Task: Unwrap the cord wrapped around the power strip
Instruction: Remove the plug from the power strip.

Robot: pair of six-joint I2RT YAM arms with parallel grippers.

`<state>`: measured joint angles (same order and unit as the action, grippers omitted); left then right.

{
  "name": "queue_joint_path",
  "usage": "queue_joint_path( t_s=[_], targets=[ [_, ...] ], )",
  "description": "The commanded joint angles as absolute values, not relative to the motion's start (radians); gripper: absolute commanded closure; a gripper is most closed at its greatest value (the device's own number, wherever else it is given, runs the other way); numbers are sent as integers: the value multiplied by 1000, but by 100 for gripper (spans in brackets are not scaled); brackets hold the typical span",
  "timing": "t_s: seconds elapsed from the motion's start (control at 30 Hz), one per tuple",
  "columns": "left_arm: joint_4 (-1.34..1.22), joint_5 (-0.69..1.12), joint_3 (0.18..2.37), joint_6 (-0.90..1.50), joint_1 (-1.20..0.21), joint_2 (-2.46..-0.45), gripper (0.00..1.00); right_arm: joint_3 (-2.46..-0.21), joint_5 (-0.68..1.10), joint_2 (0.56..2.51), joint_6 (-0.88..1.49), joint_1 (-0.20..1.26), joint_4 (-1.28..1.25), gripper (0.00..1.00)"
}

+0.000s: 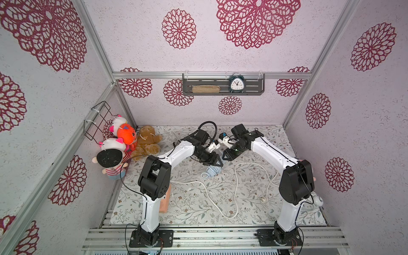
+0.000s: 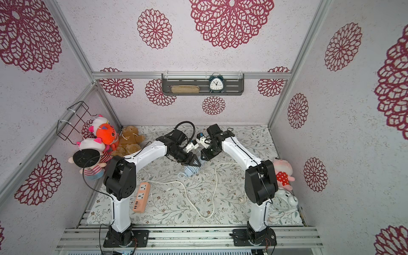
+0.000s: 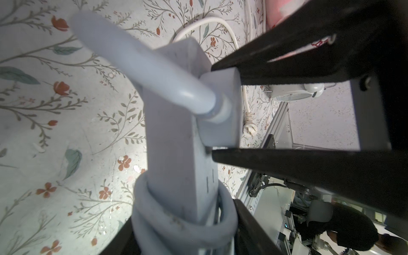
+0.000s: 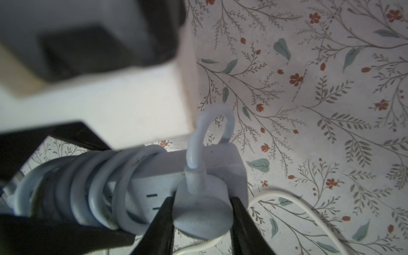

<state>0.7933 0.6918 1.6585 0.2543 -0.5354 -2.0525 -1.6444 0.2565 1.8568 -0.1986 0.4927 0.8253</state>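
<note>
Above mid-bench (image 1: 187,209), pale-blue power strip (image 4: 220,161) is held up with its cord (image 4: 92,185) coiled round one end; left fingers (image 3: 251,225) clamp that end, right fingers (image 4: 159,227) pinch the plug (image 4: 203,212) seated in its socket: best drawn straight out, strip braced.

Soft even light filling both top views; walls (image 1: 364,110) bowing toward edges. Wrist views running dimmer; cord loop (image 3: 123,55) by power strip (image 3: 172,136) blurring, arm housing (image 4: 95,99) beside it defocusing.
</note>
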Motion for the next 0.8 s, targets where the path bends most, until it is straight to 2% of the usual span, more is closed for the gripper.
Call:
queue_joint_path(
  t_s=[0.0,0.2,0.33,0.57,0.67,0.77],
  targets=[
    [784,573,1675,375,-534,-2117,100,-1669,198,1812,-122,515,784,100],
    [896,453,1746,382,-539,-2208,100,-1739,146,1840,8,511,831,100],
    [960,418,1750,344,-535,-2221,100,-1769,216,1846,101,484,825,100],
    [815,805,1627,300,-463,-2203,100,-1833,190,1843,-37,490,875,100],
    [846,854,1636,268,-432,-2230,100,-1831,172,1825,-114,492,882,100],
    [948,809,1685,205,-423,-2265,100,-1812,158,1799,-215,498,868,100]
  ],
)
